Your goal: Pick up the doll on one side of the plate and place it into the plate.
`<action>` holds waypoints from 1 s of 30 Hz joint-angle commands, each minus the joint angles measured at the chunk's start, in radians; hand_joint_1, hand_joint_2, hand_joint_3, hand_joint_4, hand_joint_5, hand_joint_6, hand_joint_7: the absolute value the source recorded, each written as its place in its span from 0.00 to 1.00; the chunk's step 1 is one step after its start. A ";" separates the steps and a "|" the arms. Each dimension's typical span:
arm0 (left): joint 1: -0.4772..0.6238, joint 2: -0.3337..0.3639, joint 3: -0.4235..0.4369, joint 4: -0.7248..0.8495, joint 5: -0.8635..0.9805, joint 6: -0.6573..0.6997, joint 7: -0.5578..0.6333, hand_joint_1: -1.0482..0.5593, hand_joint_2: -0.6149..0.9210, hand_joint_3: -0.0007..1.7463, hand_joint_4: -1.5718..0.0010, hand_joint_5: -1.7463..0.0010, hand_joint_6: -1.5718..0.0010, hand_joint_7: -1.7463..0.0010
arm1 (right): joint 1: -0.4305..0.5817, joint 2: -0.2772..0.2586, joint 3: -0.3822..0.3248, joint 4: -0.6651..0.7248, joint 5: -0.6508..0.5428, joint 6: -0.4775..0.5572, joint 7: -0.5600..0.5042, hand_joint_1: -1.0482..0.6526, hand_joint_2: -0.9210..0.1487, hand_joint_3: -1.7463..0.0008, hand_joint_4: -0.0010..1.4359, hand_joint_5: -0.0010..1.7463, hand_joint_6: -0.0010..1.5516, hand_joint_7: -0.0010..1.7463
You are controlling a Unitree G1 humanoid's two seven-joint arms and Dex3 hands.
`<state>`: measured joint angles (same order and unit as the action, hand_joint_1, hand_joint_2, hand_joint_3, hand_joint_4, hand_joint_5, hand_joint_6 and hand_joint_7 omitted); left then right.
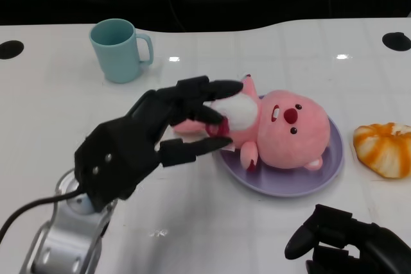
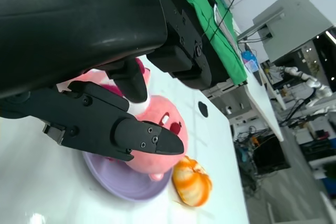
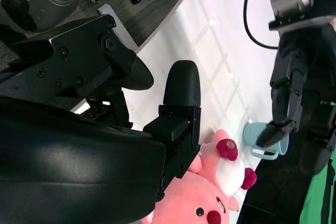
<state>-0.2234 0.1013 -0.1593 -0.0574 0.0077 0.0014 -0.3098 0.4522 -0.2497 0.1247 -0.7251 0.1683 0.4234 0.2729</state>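
Left hand: the left hand (image 1: 151, 142) reaches over the table from the near left, its fingers (image 1: 212, 88) still open and closing around the white belly and lower body of the pink plush doll (image 1: 282, 129), with one finger above the belly and one below by the foot.
Right hand: the right hand (image 1: 350, 242) rests low at the near right edge of the head view, fingers curled in, holding nothing, well apart from the doll.
Doll position: the doll lies on its back with its head and upper body on the purple plate (image 1: 321, 178); its legs and tail end hang past the plate's left rim.
Handling: it looks soft, light and squashy, so it should give under the fingers and not slip easily; nothing about it seems fragile.
Grip point: the narrow belly is a sound place to take hold; the big round head would be harder to span.
Plate edge: the rim is low, so the legs likely need only a small shift toward the centre.
Open room: a teal mug (image 1: 119, 49) stands well behind the hand, an orange-and-white plush (image 1: 385, 149) lies just right of the plate, and bare white table (image 1: 58, 94) lies to the left for drawing back.
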 commanded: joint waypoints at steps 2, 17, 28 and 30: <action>0.083 -0.009 0.033 -0.087 -0.072 0.034 0.002 0.53 0.89 0.31 0.64 0.33 0.59 0.57 | 0.004 -0.009 -0.007 -0.009 0.011 0.002 0.005 0.59 0.26 0.37 0.44 1.00 0.33 0.80; 0.382 -0.021 0.079 -0.472 -0.256 0.394 0.068 0.62 0.68 0.84 0.43 0.03 0.46 0.16 | 0.005 -0.010 -0.006 -0.022 0.012 0.011 0.010 0.58 0.27 0.36 0.45 1.00 0.33 0.80; 0.478 -0.020 0.106 -0.597 -0.320 0.621 0.130 0.61 0.66 0.84 0.44 0.00 0.52 0.03 | 0.000 -0.010 -0.011 -0.024 0.016 0.021 0.011 0.58 0.27 0.36 0.45 1.00 0.34 0.80; 0.492 -0.020 0.112 -0.613 -0.331 0.646 0.138 0.61 0.67 0.84 0.44 0.00 0.52 0.03 | -0.002 -0.011 -0.014 -0.022 0.016 0.019 0.012 0.58 0.28 0.36 0.45 1.00 0.34 0.80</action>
<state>0.2561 0.0735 -0.0611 -0.6498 -0.3125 0.6297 -0.1871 0.4497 -0.2515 0.1186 -0.7346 0.1720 0.4351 0.2830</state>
